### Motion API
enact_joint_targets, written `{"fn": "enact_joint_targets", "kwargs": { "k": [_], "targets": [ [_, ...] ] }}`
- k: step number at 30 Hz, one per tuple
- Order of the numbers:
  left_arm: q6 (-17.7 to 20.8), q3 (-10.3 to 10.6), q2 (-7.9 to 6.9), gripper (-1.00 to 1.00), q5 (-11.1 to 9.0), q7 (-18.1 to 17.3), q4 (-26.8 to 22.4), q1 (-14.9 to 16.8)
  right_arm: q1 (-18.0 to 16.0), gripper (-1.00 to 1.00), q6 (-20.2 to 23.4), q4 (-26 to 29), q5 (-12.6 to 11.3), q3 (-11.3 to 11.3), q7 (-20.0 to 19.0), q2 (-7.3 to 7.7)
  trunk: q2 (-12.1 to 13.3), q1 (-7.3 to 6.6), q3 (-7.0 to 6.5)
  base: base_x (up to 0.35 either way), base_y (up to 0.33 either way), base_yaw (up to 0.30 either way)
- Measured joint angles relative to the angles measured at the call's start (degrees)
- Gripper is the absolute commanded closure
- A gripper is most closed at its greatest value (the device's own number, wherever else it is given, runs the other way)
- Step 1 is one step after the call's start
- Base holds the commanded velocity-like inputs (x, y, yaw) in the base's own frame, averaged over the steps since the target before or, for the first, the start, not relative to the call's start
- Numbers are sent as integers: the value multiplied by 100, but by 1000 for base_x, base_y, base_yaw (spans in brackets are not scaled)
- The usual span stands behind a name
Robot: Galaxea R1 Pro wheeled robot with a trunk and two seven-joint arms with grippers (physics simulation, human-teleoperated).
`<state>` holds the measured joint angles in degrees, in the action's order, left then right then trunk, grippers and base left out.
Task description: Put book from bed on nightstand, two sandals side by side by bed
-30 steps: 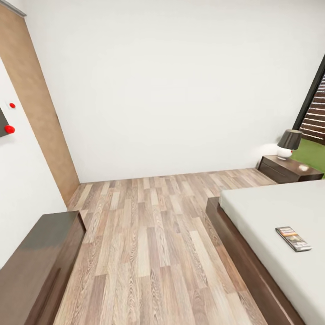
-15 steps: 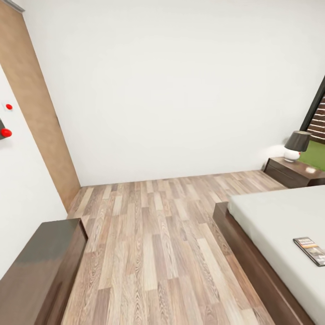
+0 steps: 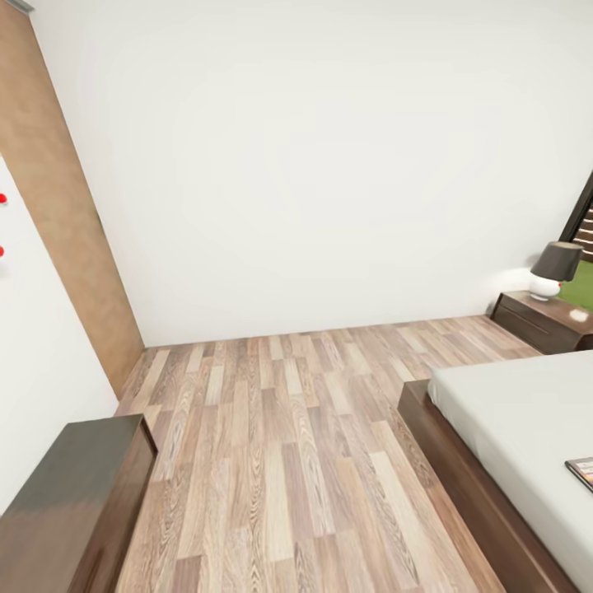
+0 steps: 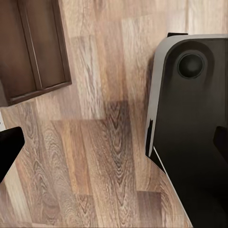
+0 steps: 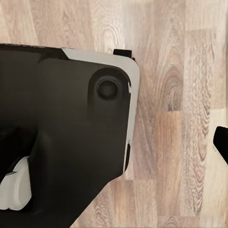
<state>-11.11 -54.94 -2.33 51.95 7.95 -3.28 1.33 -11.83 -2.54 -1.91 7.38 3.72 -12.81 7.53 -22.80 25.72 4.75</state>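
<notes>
The bed (image 3: 527, 420), a pale mattress on a dark wooden frame, fills the lower right of the head view. Just a corner of the book (image 3: 583, 471) shows on the mattress at the picture's right edge. A dark brown nightstand (image 3: 539, 323) stands beyond the bed by the far wall. The sandals are out of view. My left gripper (image 4: 114, 145) hangs open over the plank floor, its dark fingertips (image 4: 7, 149) far apart with nothing between them. My right gripper (image 5: 114, 145) is open too, with one fingertip (image 5: 221, 142) over bare floor.
A lamp (image 3: 553, 270) with a dark shade sits on the nightstand. A low dark wooden cabinet (image 3: 70, 494) stands against the left wall. A brown wall panel (image 3: 62, 231) runs up the left corner. Wood-plank floor (image 3: 280, 428) lies between the cabinet and the bed. My black base (image 4: 194, 123) is below both wrists.
The camera has moved forward: bed, nightstand and lamp sit further right in the picture, and the book has slid almost off its right edge. Nothing in the room has moved.
</notes>
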Motion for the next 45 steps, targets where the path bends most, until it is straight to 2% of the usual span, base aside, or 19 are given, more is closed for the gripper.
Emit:
{"fn": "enact_joint_targets", "kwargs": {
  "k": [45],
  "targets": [
    [0, 4, 40, -100, 0, 0, 0, 0, 7, -100, -41, 0, -4, -7, -1, -6, 0, 0, 0, 310, 1, -3]
  ]
}}
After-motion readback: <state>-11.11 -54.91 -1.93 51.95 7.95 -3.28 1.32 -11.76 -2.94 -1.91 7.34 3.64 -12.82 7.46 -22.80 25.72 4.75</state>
